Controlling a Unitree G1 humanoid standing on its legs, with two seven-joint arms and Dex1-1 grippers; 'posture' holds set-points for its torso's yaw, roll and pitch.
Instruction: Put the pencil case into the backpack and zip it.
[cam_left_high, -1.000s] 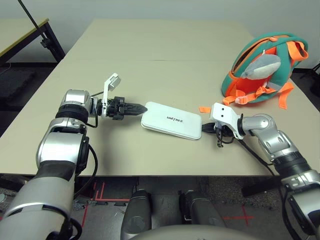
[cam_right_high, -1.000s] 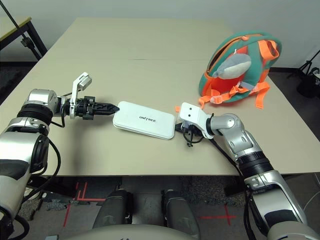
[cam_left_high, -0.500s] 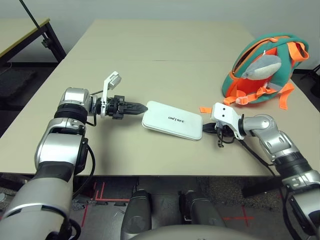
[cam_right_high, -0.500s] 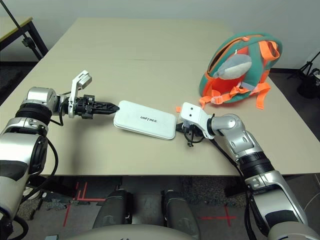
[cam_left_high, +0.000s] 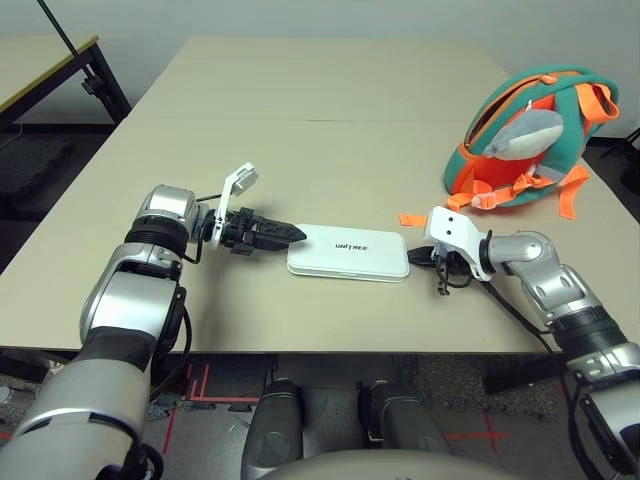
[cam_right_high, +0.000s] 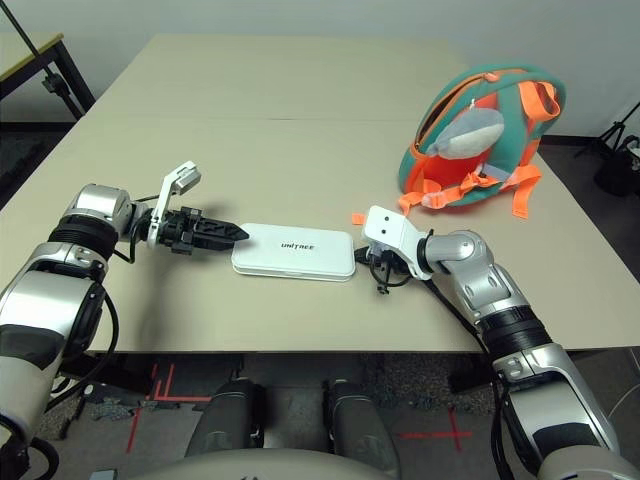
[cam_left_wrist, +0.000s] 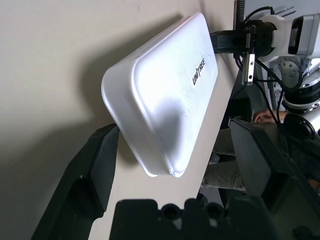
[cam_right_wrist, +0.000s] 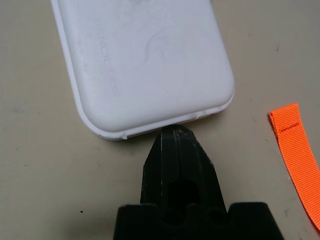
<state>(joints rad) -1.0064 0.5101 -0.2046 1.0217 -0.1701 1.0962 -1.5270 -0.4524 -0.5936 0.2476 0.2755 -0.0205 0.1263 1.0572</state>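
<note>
The white case (cam_left_high: 349, 254) lies flat near the table's (cam_left_high: 300, 120) front edge, its long axis running left to right between the two grippers. The left gripper (cam_left_wrist: 170, 165), jaws spread wide, straddles the case's left end without clamping it; the right gripper (cam_right_wrist: 175, 137) — fingers pressed together, holding nothing — touches the right end. Farther back on the right, the backpack (cam_left_high: 528, 130) stands well apart, an orange strap (cam_right_wrist: 292, 145) trailing toward the case.

Head stereo pair above the table (cam_left_high: 330, 110); wrist cameras close — pencil case (cam_left_wrist: 165, 95) shared
</note>
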